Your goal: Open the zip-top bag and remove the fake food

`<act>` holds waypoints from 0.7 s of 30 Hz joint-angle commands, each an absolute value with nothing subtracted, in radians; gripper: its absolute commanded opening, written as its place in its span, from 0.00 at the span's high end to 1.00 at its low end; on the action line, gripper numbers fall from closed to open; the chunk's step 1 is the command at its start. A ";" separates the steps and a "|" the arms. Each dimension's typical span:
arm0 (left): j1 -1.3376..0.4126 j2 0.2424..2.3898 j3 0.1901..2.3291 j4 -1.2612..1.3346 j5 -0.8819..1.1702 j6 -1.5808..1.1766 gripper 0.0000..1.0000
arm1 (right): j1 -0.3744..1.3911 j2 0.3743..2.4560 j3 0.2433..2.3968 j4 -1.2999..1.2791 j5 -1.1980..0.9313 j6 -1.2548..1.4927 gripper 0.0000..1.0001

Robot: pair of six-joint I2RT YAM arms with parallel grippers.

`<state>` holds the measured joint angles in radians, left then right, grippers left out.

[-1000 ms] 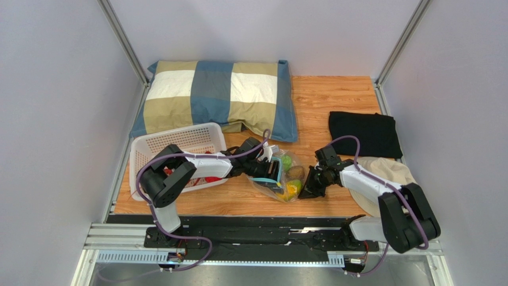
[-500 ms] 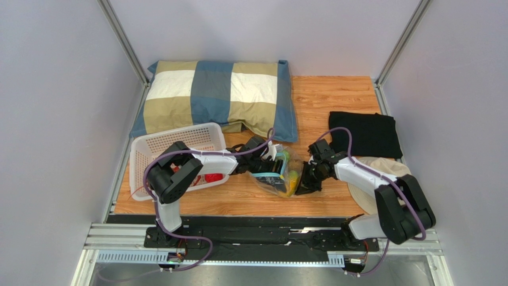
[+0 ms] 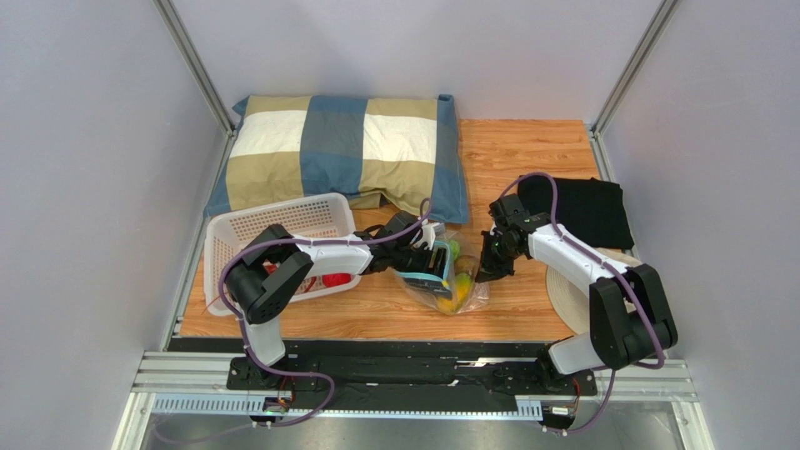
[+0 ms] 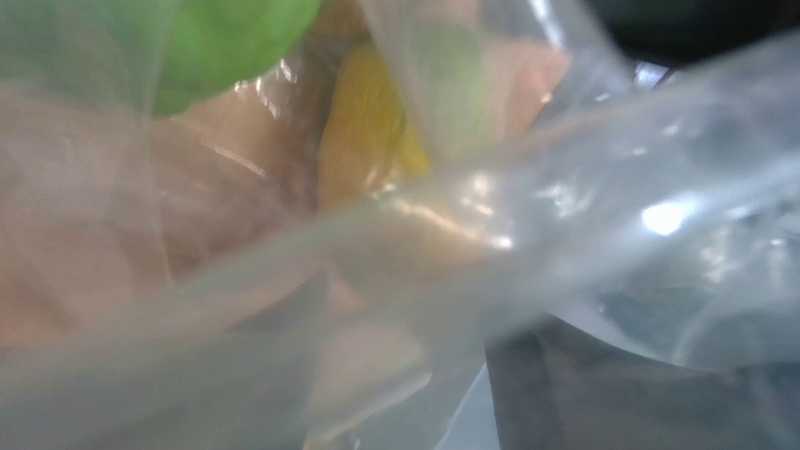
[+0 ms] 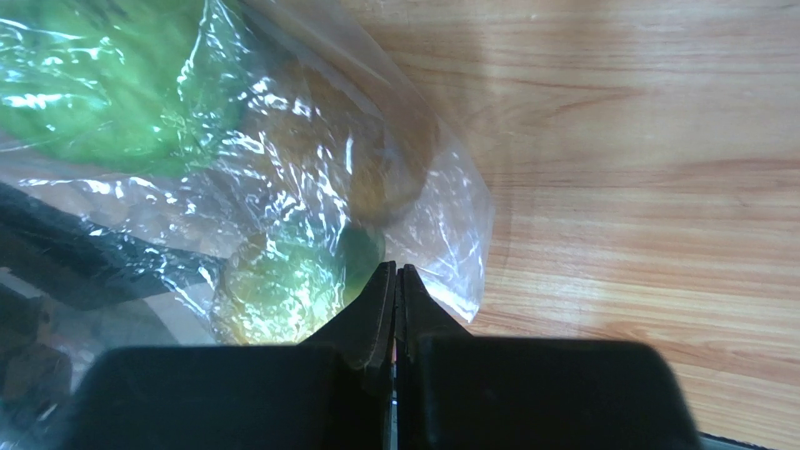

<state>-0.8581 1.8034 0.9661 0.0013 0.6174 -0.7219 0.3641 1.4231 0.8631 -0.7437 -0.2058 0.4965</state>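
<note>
Since a second ago your right arm has swung from the lower right of the bag up toward the middle right of the overhead frame, and the zip-top bag (image 3: 451, 292) has bunched a bit tighter between the two arms. It sits low in the centre of that frame on the wooden table (image 3: 535, 150), just right of the white basket (image 3: 235, 230), with its long axis running roughly top to bottom of the picture. The fake food (image 3: 452, 251) is inside it: green ball at the upper end, yellow piece at the lower end, a brownish one on the right side. The light blue zipper strip (image 3: 420, 277) faces left, right where your left claw (image 3: 424, 265) is buried. Its wrist view is nothing but plastic film with green and yellow behind it, so I can't tell how wide it stands or whether it has anything. Your right claw (image 5: 395, 272) is closed tight, tips pressed together at the right edge of the film. No plastic shows between them, so I wouldn't call that a grip. Here's what matters, I think: the food lies to the right of the left claw, straight past the mouth, so that arm is the nearer one for the reach in.
</note>
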 commanded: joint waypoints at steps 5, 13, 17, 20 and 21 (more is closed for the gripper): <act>-0.865 1.884 1.063 0.005 0.647 -0.683 0.34 | 0.383 1.445 0.784 -0.577 -0.354 0.554 1.00; -0.877 1.954 1.066 0.012 0.672 -0.698 0.34 | 0.423 1.506 0.736 -0.431 -0.506 0.673 1.00; -0.877 1.960 1.088 -0.031 0.634 -0.684 0.35 | 0.422 1.462 0.695 -0.413 -0.525 0.696 1.00; -0.877 1.977 1.088 -0.006 0.655 -0.709 0.37 | 0.433 1.456 0.655 -0.362 -0.574 0.733 1.00; -0.877 1.986 1.086 0.030 0.663 -0.716 0.37 | 0.436 1.457 0.646 -0.350 -0.577 0.741 1.00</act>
